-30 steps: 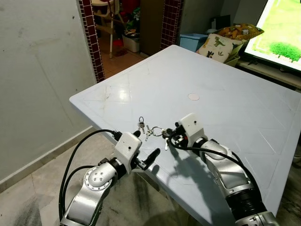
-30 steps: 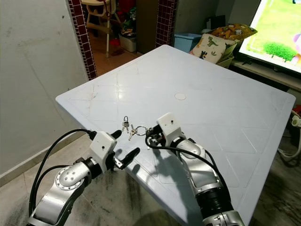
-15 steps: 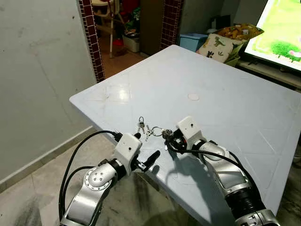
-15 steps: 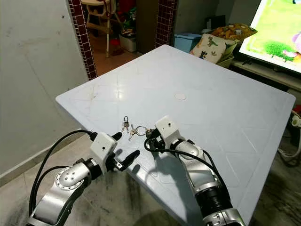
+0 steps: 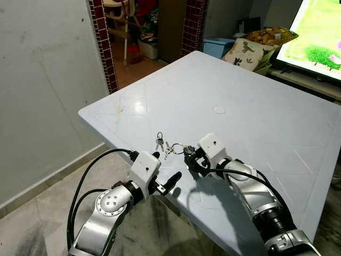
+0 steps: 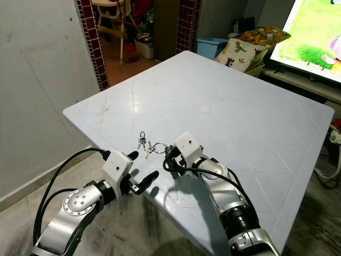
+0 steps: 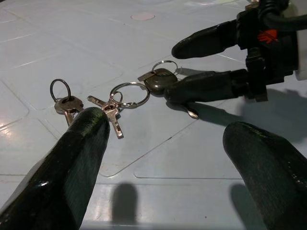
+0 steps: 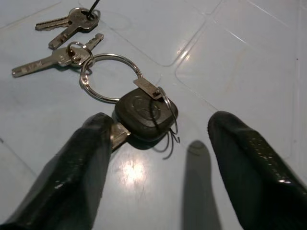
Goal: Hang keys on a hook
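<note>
Keys [image 8: 120, 91] unlifted on surface [image 5: 256, 106], lower centre; right tool [image 8: 153, 158] spread astride fob, left tool [image 7: 163, 158] released; hanging outstanding.

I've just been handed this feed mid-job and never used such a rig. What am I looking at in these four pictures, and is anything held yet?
You are looking through a walking humanoid robot with two silver arms, each ending in a pincer of two black fingers. The two wide pictures come from the pair of cameras on its head, looking down at a white table; they show the same scene. The two close-ups come from cameras on the wrists, looking along each pincer's fingers.

On the table near its front edge lie the keys: small silver ones on rings, beside a dark-headed key.

The right pincer is open, low over the table, with one finger at the dark key's blade and the other apart from it. Nothing is held yet. The left pincer is open too, at the table's edge, pointing at the keys. I see no hook.
</note>
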Robot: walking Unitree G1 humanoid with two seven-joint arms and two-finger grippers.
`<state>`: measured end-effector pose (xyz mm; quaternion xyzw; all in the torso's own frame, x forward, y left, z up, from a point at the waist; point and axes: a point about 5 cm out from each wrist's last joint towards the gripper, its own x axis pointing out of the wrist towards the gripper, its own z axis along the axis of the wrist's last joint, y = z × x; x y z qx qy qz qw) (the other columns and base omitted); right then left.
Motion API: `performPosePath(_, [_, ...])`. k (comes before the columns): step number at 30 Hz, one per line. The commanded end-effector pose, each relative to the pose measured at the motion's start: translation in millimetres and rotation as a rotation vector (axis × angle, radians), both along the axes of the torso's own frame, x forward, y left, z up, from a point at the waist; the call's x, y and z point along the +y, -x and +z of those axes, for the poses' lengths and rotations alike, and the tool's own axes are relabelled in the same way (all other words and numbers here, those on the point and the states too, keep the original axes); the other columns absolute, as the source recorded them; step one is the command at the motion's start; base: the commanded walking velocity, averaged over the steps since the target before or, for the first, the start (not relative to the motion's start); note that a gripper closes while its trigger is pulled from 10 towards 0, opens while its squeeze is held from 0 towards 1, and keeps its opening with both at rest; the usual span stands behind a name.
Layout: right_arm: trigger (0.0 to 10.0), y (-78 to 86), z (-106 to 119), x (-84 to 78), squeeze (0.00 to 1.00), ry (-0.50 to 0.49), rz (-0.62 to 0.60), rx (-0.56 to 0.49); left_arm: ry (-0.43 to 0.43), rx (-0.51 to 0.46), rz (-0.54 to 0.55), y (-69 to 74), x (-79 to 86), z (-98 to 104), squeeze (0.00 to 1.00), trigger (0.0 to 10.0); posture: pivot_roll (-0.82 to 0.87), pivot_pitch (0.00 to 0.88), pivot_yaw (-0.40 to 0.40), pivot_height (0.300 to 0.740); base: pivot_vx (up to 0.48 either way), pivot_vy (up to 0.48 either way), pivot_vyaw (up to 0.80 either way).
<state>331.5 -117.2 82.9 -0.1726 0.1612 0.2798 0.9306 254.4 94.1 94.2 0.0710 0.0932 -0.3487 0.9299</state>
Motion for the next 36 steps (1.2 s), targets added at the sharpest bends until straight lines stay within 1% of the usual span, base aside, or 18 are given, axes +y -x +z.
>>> performPosePath(1, [0.0,-3.5,0.8,-5.6,0.00,-0.012,-0.020,0.008,-0.006,0.017,-0.015,1.4,-2.1,-2.8,0.00,10.0,0.05,0.000,-0.057,0.740,0.000,0.000,0.00])
performPosePath(9, [0.0,-8.3,-0.2,-8.4,0.00,-0.050,-0.030,0.021,-0.007,0.016,-0.014,1.7,-2.2,-3.2,0.00,10.0,0.05,0.000,-0.056,0.740,0.000,0.000,0.00])
performPosePath(12, [0.0,-7.3,-2.3,-10.0,0.00,-0.076,-0.013,0.027,-0.009,0.018,-0.017,2.2,-2.3,-3.8,0.00,10.0,0.05,0.000,-0.055,0.740,0.000,0.000,0.00])
performPosePath(17, [0.0,-6.7,-2.8,-13.2,0.00,-0.088,0.004,0.024,-0.010,0.022,-0.022,2.3,-2.9,-4.7,0.00,10.0,0.05,0.000,-0.054,0.740,0.000,0.000,0.00])
performPosePath(18, [4.2,-6.5,-3.4,-14.7,0.00,-0.085,0.009,0.028,-0.011,0.023,-0.024,2.4,-3.1,-4.8,0.00,10.0,0.05,0.000,-0.054,0.740,0.000,0.000,0.00])
performPosePath(19, [8.8,-6.5,-3.5,-16.5,0.00,-0.082,0.008,0.030,-0.011,0.023,-0.025,2.4,-3.2,-4.9,0.00,10.0,0.05,0.000,-0.054,0.740,0.000,0.000,0.00])
performPosePath(20, [8.8,-6.5,-3.7,-17.8,0.00,-0.079,0.008,0.031,-0.012,0.023,-0.026,2.4,-3.4,-4.9,0.00,10.0,0.05,0.000,-0.054,0.740,0.000,0.000,0.00])
performPosePath(21, [10.0,-6.6,-3.5,-19.0,0.00,-0.079,0.007,0.031,-0.013,0.022,-0.027,2.5,-3.4,-5.0,0.00,10.0,0.05,0.000,-0.054,0.740,0.000,0.000,0.00])
performPosePath(27, [10.0,-6.2,-3.0,-24.5,0.00,-0.077,0.011,0.029,-0.013,0.023,-0.029,2.6,-3.7,-5.4,0.00,10.0,0.05,0.000,-0.056,0.740,0.000,0.000,0.00])
performPosePath(31, [10.0,-7.2,-1.7,-27.4,0.00,-0.061,0.023,0.007,-0.011,0.026,-0.031,2.4,-4.6,-6.0,0.00,10.0,0.05,0.000,-0.059,0.740,0.000,0.000,0.00])
performPosePath(35, [10.0,-8.1,-0.8,-27.9,0.00,-0.076,0.017,0.003,-0.011,0.026,-0.030,2.1,-4.6,-6.0,0.00,10.0,0.05,0.000,-0.060,0.740,0.000,0.000,0.00])
performPosePath(36, [0.0,-7.9,-1.4,-27.6,0.00,-0.087,0.015,0.009,-0.009,0.027,-0.028,2.1,-4.6,-6.1,0.00,10.0,0.05,0.000,-0.062,0.740,0.000,0.000,0.00])
